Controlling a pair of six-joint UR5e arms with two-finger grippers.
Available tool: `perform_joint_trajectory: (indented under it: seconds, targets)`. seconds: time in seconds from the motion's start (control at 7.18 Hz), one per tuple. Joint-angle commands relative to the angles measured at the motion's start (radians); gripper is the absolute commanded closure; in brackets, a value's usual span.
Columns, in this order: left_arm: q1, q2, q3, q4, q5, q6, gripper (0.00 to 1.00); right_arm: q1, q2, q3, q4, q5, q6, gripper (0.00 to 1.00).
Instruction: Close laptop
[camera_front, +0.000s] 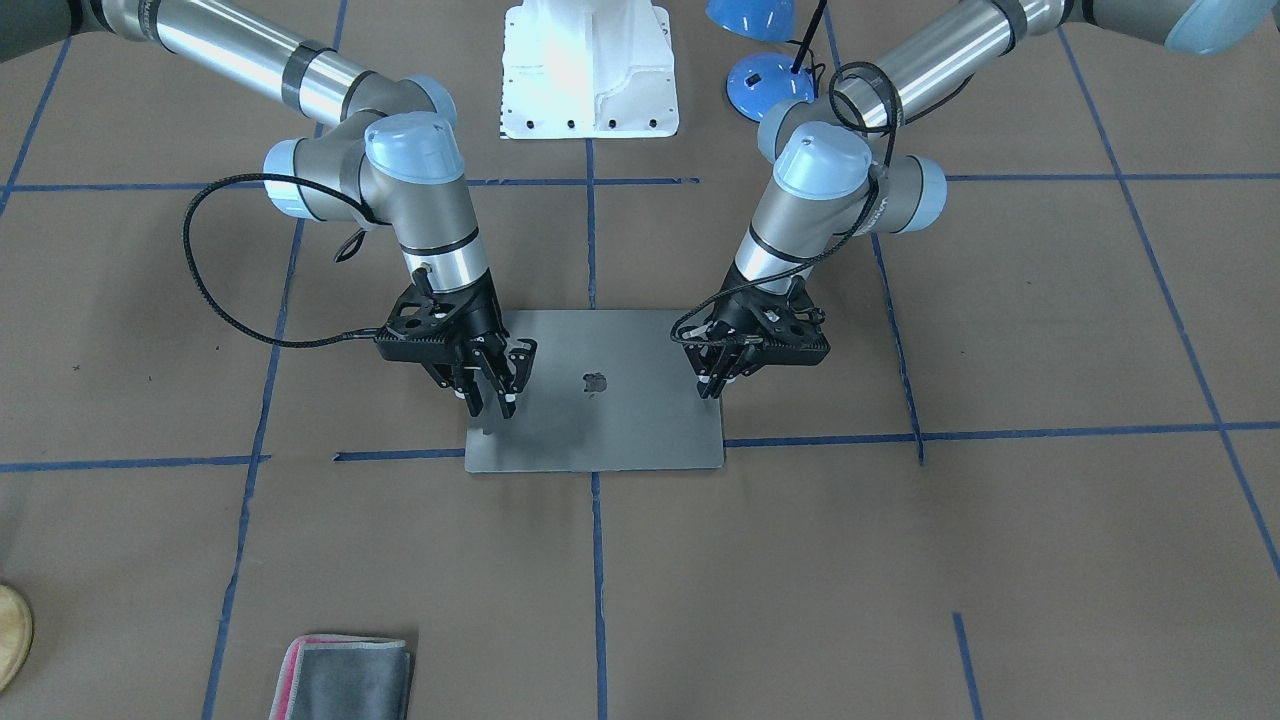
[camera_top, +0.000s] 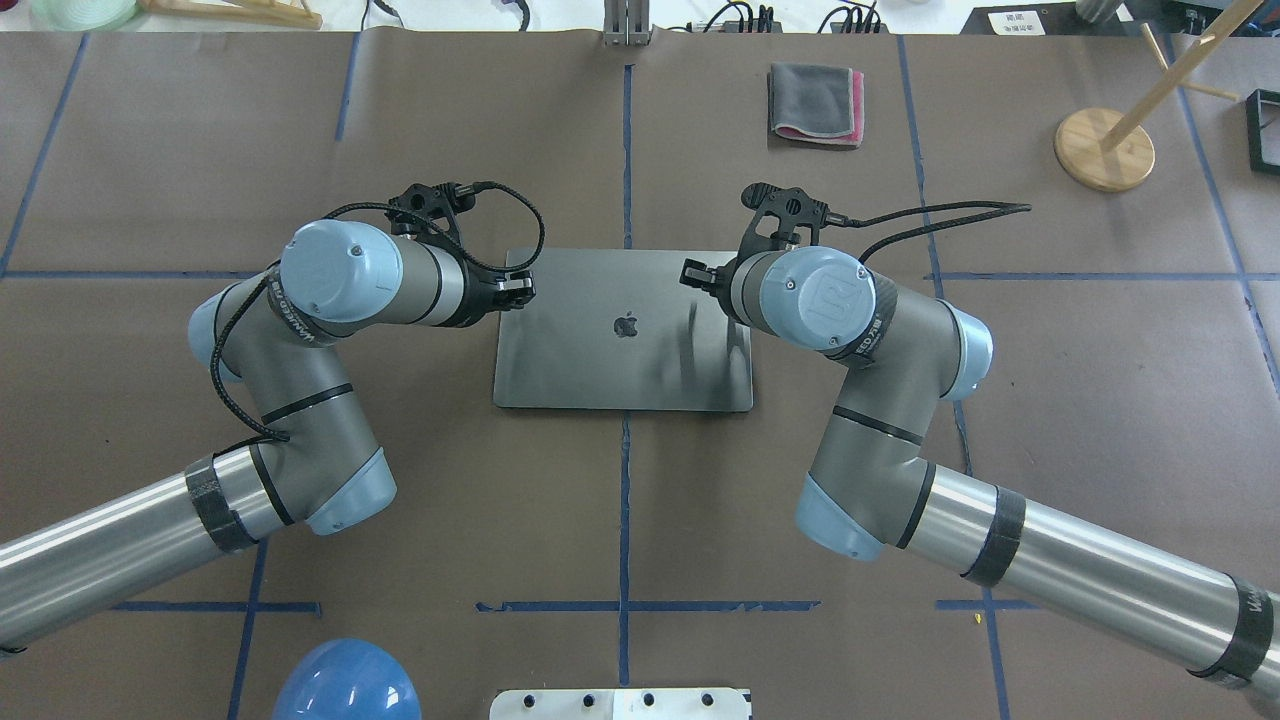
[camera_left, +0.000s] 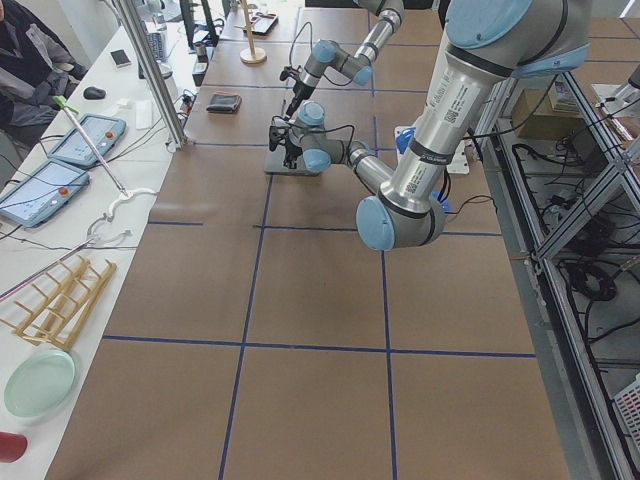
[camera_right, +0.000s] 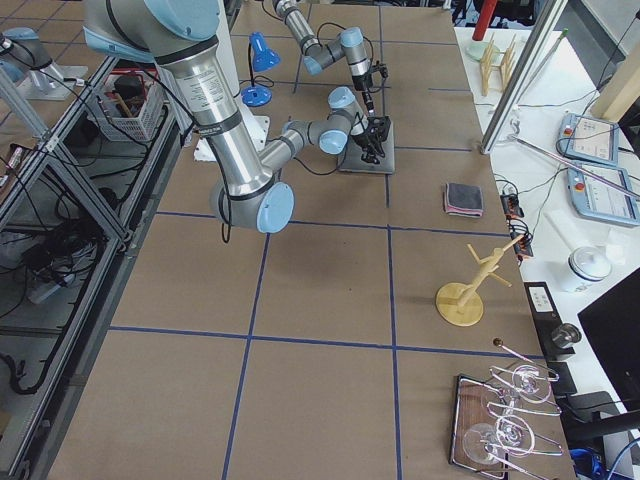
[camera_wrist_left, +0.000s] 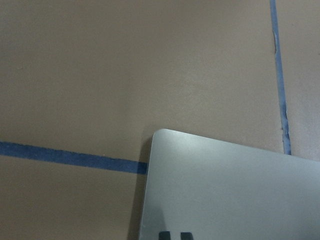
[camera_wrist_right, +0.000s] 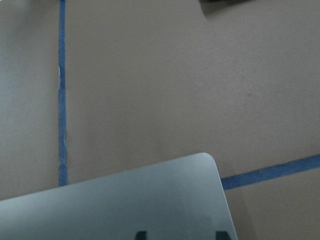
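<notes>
A brown paper-covered table, marked into squares with blue tape, fills the overhead view. The laptop lies flat at its centre, lid shut, with the dark apple logo facing up.

Both arms reach in from the near corners, bend at the elbow and point their wrists down over the lid. The left gripper hangs over the lid's edge at about 10 o'clock from the logo in the overhead view, and its fingers are drawn almost together. The right gripper hangs over the lid at about 2 o'clock, with its fingers slightly apart. Neither set of tips touches the lid. Each wrist camera shows a rounded lid corner.

In the overhead view, a folded grey-and-pink cloth lies at 1 o'clock from the laptop, well apart. A wooden stand is at 2 o'clock, and a blue dome at 7 o'clock.
</notes>
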Motion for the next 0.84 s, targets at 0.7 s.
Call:
perform_joint_trajectory:
  seconds: [0.7]
  targets:
    - [-0.155, 0.128, -0.386, 0.719, -0.213, 0.522, 0.00, 0.242, -0.213, 0.381, -0.420, 0.433, -0.588, 0.01]
